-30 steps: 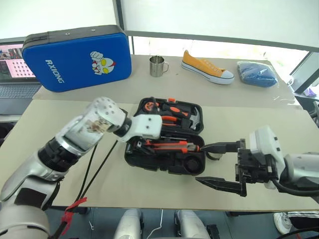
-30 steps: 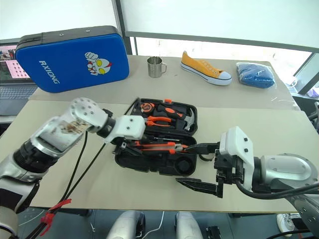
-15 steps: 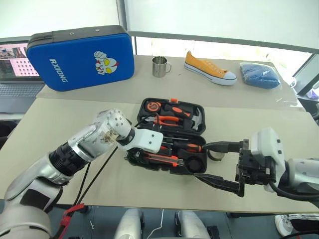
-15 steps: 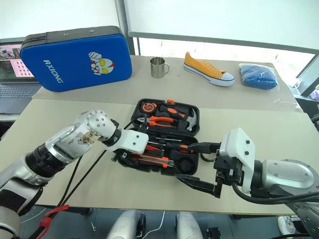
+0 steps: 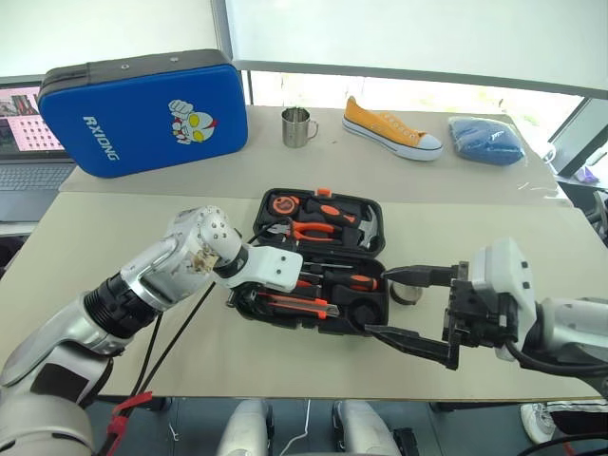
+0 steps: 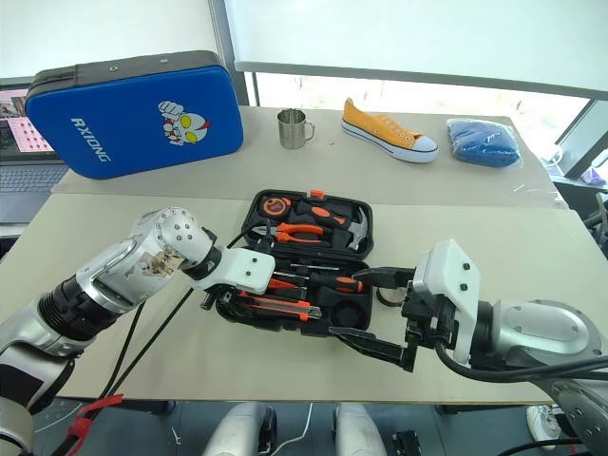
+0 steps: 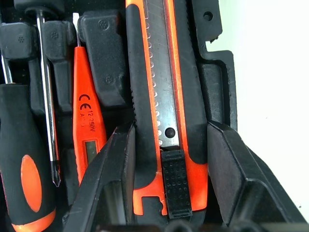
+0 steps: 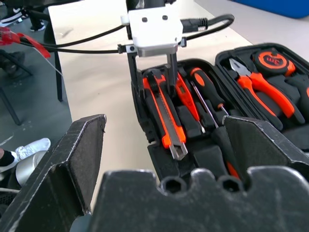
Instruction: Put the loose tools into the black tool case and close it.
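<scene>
Black-and-orange, the utility knife [image 7: 161, 96] now lies in the near slot of the black tool case [image 5: 318, 256] at table centre; the left gripper [image 7: 169, 159] has eased apart and straddles it, so seating looks done. The right gripper [image 5: 418, 309] waits wide open, empty. Readable: "RXIONG" on the blue case [image 5: 142, 109], "CE" on the slim orange screwdriver [image 7: 86, 116].

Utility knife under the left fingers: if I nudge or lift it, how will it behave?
The utility knife looks rigid, a flat metal-and-plastic bar, so it should not flex. Lying flat in the black tool case, it probably won't roll. Its smooth metal face may slip; the ribbed slider likely gives better purchase.
</scene>
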`<state>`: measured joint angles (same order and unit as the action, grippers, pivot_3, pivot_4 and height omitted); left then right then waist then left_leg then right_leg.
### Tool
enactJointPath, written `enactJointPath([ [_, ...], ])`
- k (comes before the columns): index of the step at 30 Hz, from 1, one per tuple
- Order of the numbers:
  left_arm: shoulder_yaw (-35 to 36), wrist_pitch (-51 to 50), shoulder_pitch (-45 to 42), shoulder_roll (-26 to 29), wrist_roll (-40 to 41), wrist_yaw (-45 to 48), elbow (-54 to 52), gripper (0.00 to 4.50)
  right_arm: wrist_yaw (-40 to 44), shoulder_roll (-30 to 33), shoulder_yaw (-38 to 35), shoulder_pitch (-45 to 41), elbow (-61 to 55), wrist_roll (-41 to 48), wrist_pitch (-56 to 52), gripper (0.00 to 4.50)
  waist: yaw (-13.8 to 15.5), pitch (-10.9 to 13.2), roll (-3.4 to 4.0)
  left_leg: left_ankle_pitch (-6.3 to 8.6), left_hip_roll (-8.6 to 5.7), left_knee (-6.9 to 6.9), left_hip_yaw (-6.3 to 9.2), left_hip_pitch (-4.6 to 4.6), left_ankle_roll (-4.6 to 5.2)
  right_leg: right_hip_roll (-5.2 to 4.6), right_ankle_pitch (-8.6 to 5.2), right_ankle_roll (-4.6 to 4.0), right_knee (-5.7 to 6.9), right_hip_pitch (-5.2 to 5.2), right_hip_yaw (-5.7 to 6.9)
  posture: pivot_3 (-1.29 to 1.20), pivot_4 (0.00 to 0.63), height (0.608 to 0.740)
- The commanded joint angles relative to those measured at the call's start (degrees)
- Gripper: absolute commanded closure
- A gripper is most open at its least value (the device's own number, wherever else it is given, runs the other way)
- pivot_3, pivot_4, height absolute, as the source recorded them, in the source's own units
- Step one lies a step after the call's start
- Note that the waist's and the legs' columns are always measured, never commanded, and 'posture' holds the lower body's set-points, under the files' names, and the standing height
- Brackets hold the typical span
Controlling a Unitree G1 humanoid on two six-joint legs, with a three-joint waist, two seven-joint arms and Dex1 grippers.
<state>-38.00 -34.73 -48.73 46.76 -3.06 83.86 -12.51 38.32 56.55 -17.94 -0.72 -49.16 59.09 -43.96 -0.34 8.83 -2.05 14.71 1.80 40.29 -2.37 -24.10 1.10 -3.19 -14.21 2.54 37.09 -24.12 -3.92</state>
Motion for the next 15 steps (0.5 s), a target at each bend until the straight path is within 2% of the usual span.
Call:
enactJointPath([
  [1, 0.8, -0.3, 0.9, -1.4, 2.0, 1.8, -0.2, 1.19, -0.3, -0.5, 0.5, -1.3, 0.1, -0.5, 1.1, 0.0, 0.0, 0.0, 0.0, 0.0, 0.0, 0.0, 0.0, 0.0, 0.0, 0.0, 0.0, 0.0, 0.0, 0.0, 0.0, 0.0, 0.15, 0.739],
  [4, 3.7, -1.2, -0.4, -1.3, 3.8, 2.7, 0.3, 0.07, -0.1, -0.6, 1.0, -1.7, 0.4, -0.8, 1.2, 0.0, 0.0, 0.0, 0.0, 0.0, -0.02, 0.0, 0.01, -0.05, 0.01, -0.02, 0.0, 0.0, -0.02, -0.02, 0.0, 0.0, 0.15, 0.739],
  [5, 5.3, -1.9, -1.1, -1.2, 5.3, 3.4, 0.3, 0.01, -0.1, -0.6, 1.2, -1.8, 0.5, -0.9, 1.1, 0.0, 0.0, 0.0, -0.01, 0.0, -0.02, 0.01, 0.01, -0.06, 0.01, -0.02, 0.0, 0.01, -0.01, -0.04, 0.0, 0.0, 0.15, 0.739],
  [9, 9.5, -3.8, -3.0, 0.0, 9.1, 5.6, 0.9, 0.01, 0.0, -0.8, 1.7, -2.0, 0.8, -1.3, 1.1, 0.0, 0.0, 0.0, -0.01, 0.0, -0.01, 0.01, 0.01, -0.07, 0.01, -0.02, 0.0, 0.01, 0.0, -0.06, 0.01, 0.0, 0.15, 0.739],
  [12, 10.6, -0.2, -2.0, 0.3, 9.0, 4.8, 2.8, 0.01, -0.3, -1.1, 2.5, -2.7, 0.9, -1.3, 0.9, 0.0, 0.0, 0.0, -0.01, 0.0, -0.02, 0.02, 0.01, -0.06, 0.01, -0.03, 0.0, 0.01, -0.01, -0.03, 0.01, 0.0, 0.15, 0.739],
  [15, 10.5, 1.5, -1.1, -0.2, 8.5, 3.8, 4.7, 0.77, -0.3, -1.2, 3.0, -3.6, 1.2, -1.4, 0.7, 0.0, 0.0, 0.0, -0.01, 0.0, -0.02, 0.02, 0.01, -0.06, 0.0, -0.03, 0.0, 0.01, 0.0, -0.03, 0.01, 0.0, 0.15, 0.739],
])
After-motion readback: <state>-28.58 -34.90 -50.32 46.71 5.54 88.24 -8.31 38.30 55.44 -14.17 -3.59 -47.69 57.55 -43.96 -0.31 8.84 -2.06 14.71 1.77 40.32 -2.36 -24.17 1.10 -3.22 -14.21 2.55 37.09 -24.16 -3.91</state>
